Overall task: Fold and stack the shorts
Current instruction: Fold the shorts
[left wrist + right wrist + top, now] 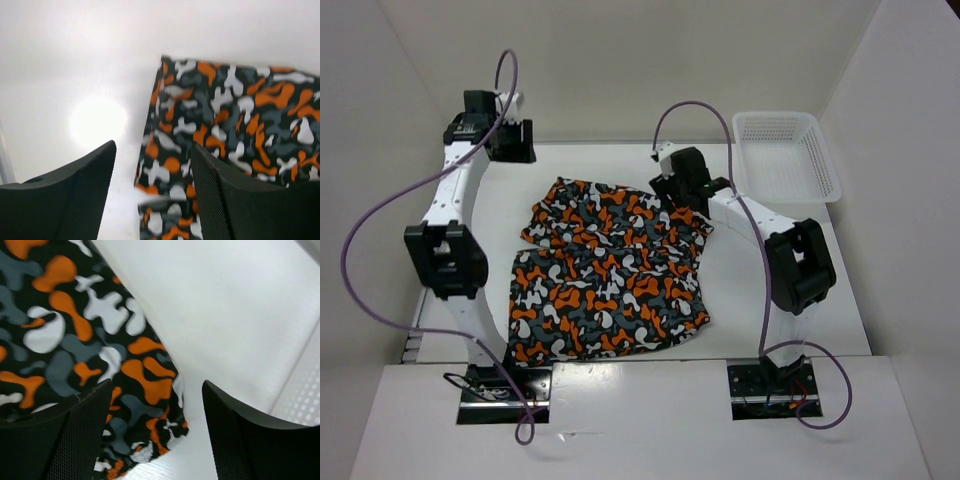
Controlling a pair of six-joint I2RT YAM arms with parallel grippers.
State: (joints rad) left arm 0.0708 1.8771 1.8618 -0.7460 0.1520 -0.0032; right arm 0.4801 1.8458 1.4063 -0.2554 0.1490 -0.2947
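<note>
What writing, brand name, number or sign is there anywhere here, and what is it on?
None can be read.
The shorts carry only orange, black, grey and white blotches, no lettering.
The basket and the arms show no legible marking.
Anything on the base plates is too small to tell.

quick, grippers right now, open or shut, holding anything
left gripper: open, holding nothing, over an edge of the shorts
right gripper: open, holding nothing, over a corner of the shorts

Right gripper [156, 385] agape over a corner of the shorts [70, 330] — white table [225, 310] beyond; mesh basket [306, 390] far right
</note>
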